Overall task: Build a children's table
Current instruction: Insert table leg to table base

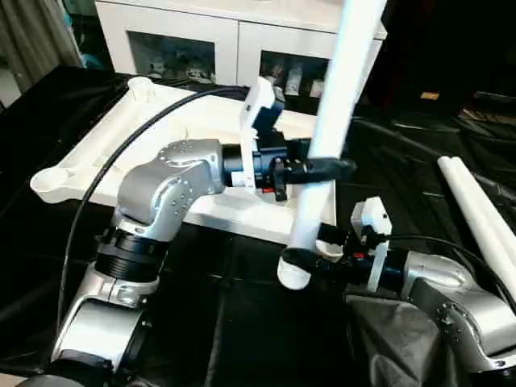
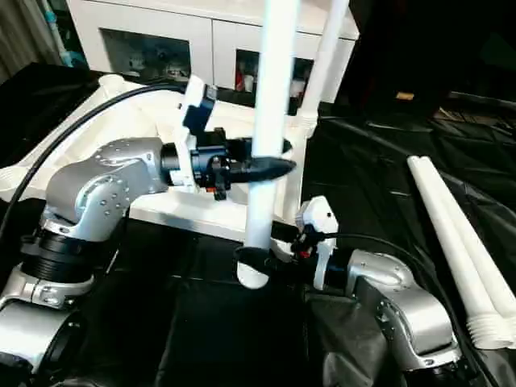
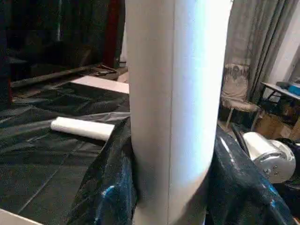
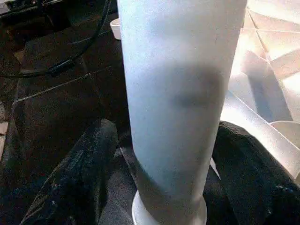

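Black sheeting [image 1: 242, 322] covered the work surface; a white cabinet [image 1: 234, 36] with glass doors stood behind; the table top [image 1: 121, 137] lay underside up on it; the left gripper [image 1: 326, 169] clamped an upright leg [image 1: 334, 105] beside the top's near corner; the right gripper [image 1: 302, 260] stood open around its base; two legs [image 1: 476, 210] lay to the right.

Your head cameras look forward and down; both wrist cameras sit close against the shared leg [image 1: 334, 121], at twelve o'clock.
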Controlling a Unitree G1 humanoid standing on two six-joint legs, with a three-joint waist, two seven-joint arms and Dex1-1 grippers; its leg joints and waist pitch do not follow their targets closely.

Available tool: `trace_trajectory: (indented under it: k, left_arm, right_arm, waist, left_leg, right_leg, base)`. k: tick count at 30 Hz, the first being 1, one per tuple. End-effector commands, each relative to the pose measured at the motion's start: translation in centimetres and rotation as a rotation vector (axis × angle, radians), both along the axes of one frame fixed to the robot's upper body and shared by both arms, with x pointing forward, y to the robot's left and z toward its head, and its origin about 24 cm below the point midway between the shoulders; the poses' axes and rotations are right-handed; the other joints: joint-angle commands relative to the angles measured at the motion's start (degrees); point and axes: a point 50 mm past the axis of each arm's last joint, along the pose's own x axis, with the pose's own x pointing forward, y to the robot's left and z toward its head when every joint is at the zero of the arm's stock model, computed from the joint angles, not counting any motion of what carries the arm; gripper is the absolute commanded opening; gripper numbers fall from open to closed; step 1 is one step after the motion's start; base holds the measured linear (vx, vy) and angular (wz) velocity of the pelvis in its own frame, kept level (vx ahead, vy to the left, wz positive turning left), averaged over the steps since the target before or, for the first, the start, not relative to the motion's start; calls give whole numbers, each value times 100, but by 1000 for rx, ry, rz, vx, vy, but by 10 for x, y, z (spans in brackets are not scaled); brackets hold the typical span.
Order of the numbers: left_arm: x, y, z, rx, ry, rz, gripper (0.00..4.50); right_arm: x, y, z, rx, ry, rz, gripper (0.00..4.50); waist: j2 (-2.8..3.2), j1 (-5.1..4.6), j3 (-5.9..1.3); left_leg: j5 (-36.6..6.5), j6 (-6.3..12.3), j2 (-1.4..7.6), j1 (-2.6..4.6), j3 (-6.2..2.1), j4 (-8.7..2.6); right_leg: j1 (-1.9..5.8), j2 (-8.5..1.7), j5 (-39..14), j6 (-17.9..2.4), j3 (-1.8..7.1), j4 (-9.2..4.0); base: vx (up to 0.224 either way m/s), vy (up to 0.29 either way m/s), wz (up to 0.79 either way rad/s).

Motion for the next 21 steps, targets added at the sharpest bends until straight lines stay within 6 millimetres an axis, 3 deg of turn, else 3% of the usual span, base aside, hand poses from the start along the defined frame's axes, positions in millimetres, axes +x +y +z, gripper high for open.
trace_trajectory:
  k: [1, 4, 10, 21]
  left_arm:
    - [-5, -7, 13, -7, -58, -41, 170]
    - [-5, -6, 13, -10, -57, -44, 170]
    - [-4, -5, 13, -4, -62, -41, 170]
    - [-4, -5, 14, 1, -65, -49, 170]
  right_arm:
    - [3, 0, 2, -14, -3, 1, 327]
    - [3, 2, 1, -17, -1, 9, 327]
    - [0, 1, -3, -28, 13, 24, 255]
    - [-4, 2, -12, -70, 32, 45, 188]
  waist:
    - [-28, 23, -546]
    - [-25, 22, -545]
    - [-1, 33, -550]
    - [18, 50, -537]
  left_leg:
    - [-869, 88, 286, 122, -143, -401]
    - [-870, 88, 286, 127, -144, -401]
    - [-825, 102, 286, 129, -147, -397]
    - [-919, 76, 285, 137, -148, -403]
  right_leg:
    - [275, -355, -908, -1334, 172, -396]
    - [270, -354, -942, -1330, 169, -393]
    - [270, -353, -866, -1336, 169, -381]
    - [268, -350, -857, -1356, 172, -390]
  base:
    - [0, 0, 0]
    - [0, 0, 0]
    - [0, 0, 0]
    - [0, 0, 0]
